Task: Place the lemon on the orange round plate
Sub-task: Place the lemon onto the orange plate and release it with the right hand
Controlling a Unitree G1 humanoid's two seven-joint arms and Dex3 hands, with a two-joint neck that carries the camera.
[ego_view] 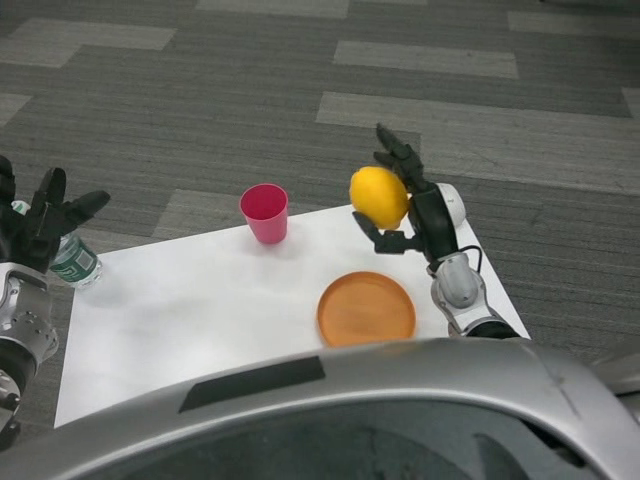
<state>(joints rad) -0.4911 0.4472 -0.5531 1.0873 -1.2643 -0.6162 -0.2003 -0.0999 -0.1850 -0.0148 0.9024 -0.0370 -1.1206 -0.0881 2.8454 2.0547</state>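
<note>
At the white table (180, 320), I am holding the lemon (379, 196) aloft in the right hand (408, 200), its black fingers wrapping the fruit from behind and below. The lemon is hanging clear of the tabletop, above and slightly beyond the far edge of the orange round plate (366, 308), which is lying flat near the table's right side. The left hand (45, 215) is waiting at the far left edge with its fingers spread and nothing in them, just beside a plastic water bottle (72, 258) standing at the table's corner. A pink cup (265, 213) is standing upright at the far edge, to the left of the lemon and well apart from the plate.

From my station, I am judging the main hazard to be the release. The lemon is round and smooth, so letting go too high could be sending it bouncing off the shallow plate and rolling toward the nearby right edge of the table. I am also watching the grip itself: the fingers are covering only part of the fruit, so a quick wrist turn on the way down could be slipping it loose early.
</note>
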